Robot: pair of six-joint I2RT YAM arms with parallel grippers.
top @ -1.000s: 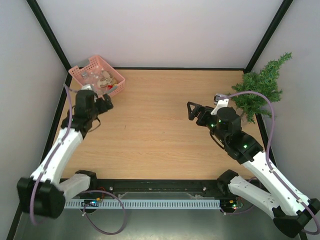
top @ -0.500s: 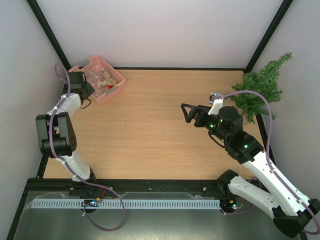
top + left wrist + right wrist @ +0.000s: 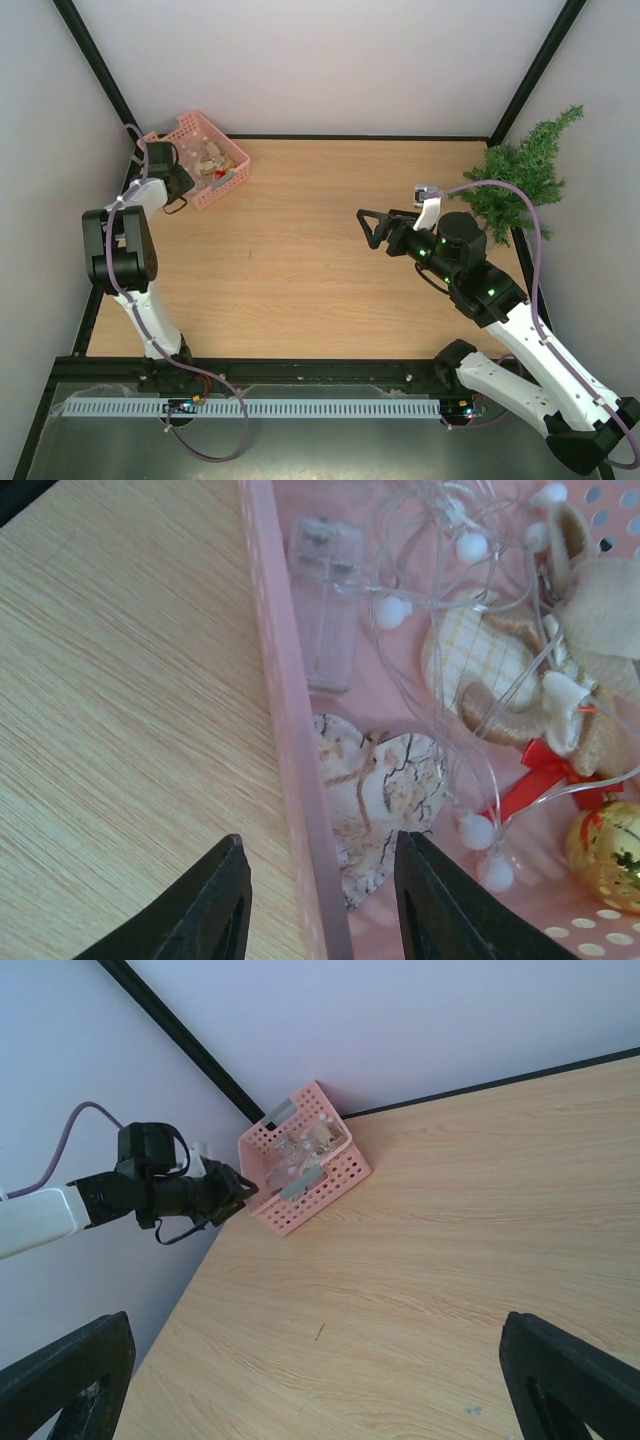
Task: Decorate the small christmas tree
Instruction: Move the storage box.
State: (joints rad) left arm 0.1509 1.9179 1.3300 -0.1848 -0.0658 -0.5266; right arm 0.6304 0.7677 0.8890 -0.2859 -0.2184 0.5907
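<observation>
Top external view: small christmas tree [image 3: 525, 175] sits at the far right edge of the counter [image 3: 320, 270], about 2 o'clock from counter centre. Its long axis reads base at 7 o'clock, tip at 1 o'clock; upright or leaning on the side wall, cannot tell, and its pot is hidden behind the right arm. At 10 o'clock, in the far left corner, is the pink basket [image 3: 195, 160] of ornaments, well apart from the tree with the whole counter between them. At the basket's near rim are the left fingers [image 3: 320, 910]; over mid-counter hang the right fingers [image 3: 372, 228], pointing toward 9 o'clock, tree behind that wrist at roughly 2 o'clock. So the right arm is much the nearer to the tree, the left the nearer to the ornaments. Left wrist view: fingers partly spread, straddling the basket's side wall, one over bare counter, the other inside over the lower tip of a bark-patterned heart ornament [image 3: 385, 790]. The gap is far wider than the wall, nothing pinched, contact with the heart not clear. Heart lies flat just ahead at 12 to 1 o'clock, point toward the fingers. A light string [image 3: 470, 548] with white beads trails just beside it, and a gold bauble [image 3: 605, 845] lies at 3 o'clock. Right wrist view: fingers spread fully, empty. Judgement: the next grasp wants the left fingers closed on the basket's wall, which they already straddle; snagging the string looks the risk
</observation>
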